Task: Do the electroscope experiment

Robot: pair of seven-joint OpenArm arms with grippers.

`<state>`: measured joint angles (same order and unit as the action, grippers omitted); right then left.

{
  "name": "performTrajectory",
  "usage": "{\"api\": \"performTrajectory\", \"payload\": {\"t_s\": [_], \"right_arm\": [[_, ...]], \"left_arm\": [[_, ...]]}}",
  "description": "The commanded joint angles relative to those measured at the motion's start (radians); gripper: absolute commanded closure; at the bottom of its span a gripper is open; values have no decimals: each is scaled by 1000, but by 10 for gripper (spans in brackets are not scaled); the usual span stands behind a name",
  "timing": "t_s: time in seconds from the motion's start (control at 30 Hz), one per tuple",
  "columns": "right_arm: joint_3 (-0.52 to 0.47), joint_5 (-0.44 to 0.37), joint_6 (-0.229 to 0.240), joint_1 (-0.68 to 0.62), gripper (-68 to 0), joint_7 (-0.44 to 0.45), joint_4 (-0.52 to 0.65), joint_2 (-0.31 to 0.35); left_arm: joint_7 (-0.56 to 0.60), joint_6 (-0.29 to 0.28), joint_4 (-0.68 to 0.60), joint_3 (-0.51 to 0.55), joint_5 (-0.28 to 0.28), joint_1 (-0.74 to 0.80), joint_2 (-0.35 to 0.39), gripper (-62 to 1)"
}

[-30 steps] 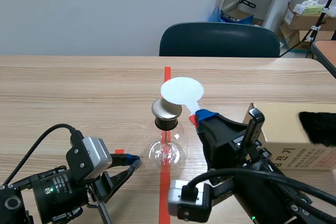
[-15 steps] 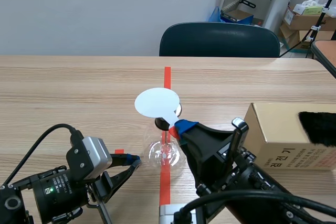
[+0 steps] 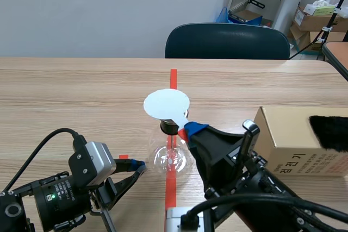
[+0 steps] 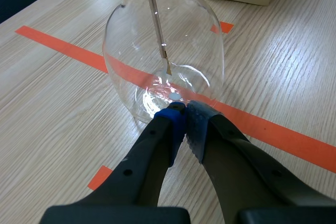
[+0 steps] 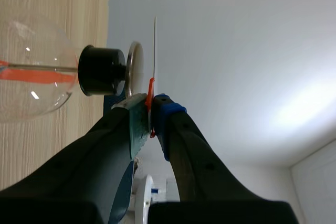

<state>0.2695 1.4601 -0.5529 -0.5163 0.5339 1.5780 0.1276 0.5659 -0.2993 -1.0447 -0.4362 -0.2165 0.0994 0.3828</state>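
Observation:
The electroscope is a clear glass flask with a black stopper and a metal top plate. It stands on the orange tape line. Inside, a thin rod ends in small foil leaves. A white disc on a white handle hovers flat just over the top plate, hiding it in the scene view. My right gripper is shut on that handle. My left gripper is shut with nothing in it, low on the table, its tips at the flask's base.
A cardboard box lies to the right of the flask with a black furry piece on top. A dark chair stands behind the far table edge. Cartons and equipment sit at the back right.
My right arm carried the white disc left and toward the front until it covers the electroscope's metal top plate, then nudged it slightly right. The left arm and flask stayed put.

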Motion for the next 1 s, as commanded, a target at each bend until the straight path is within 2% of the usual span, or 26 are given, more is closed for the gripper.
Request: {"api": "performTrajectory", "payload": {"t_s": [0.0,0.67,0.8,0.97], "right_arm": [[-2,1,-7,-2,-18,-35,22,5],[-2,1,-3,-2,-18,-552,22,5],[-2,1,-3,-2,-18,-613,22,5],[-2,1,-3,-2,-18,-625,22,5]], "left_arm": [[14,0,-16,2,10,-8,-3,-41],[14,0,-16,2,10,-8,-3,-41],[14,0,-16,2,10,-8,-3,-41],[15,0,-16,2,10,-8,-3,-41]]}}
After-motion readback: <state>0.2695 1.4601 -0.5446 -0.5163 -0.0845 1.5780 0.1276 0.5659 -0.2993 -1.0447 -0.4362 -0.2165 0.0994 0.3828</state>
